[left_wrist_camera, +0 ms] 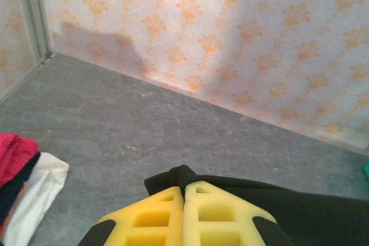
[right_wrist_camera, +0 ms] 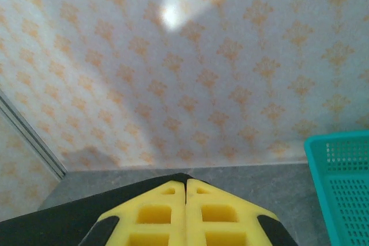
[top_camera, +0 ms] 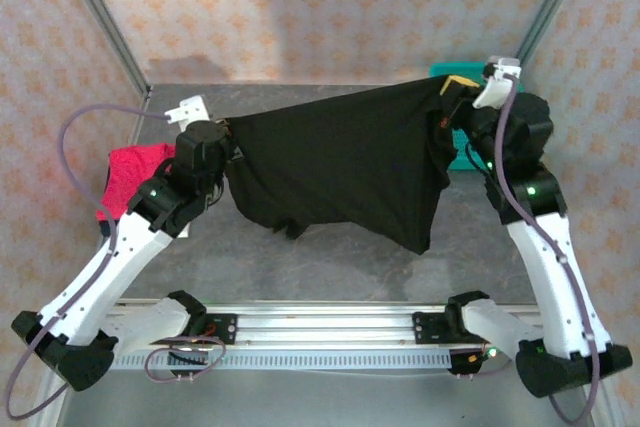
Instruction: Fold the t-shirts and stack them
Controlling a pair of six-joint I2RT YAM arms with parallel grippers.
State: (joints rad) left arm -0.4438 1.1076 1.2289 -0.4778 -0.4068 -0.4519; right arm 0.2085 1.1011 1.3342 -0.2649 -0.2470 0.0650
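My left gripper [left_wrist_camera: 183, 193] was clenched on one end of the black t-shirt's [top_camera: 340, 162] upper edge and my right gripper [right_wrist_camera: 185, 186] on the other, so it hung stretched between them above the desk [top_camera: 330, 267]. The crimson t-shirt [top_camera: 135, 175] lay bunched at nine o'clock. The teal basket [right_wrist_camera: 340, 188] sat at two o'clock.
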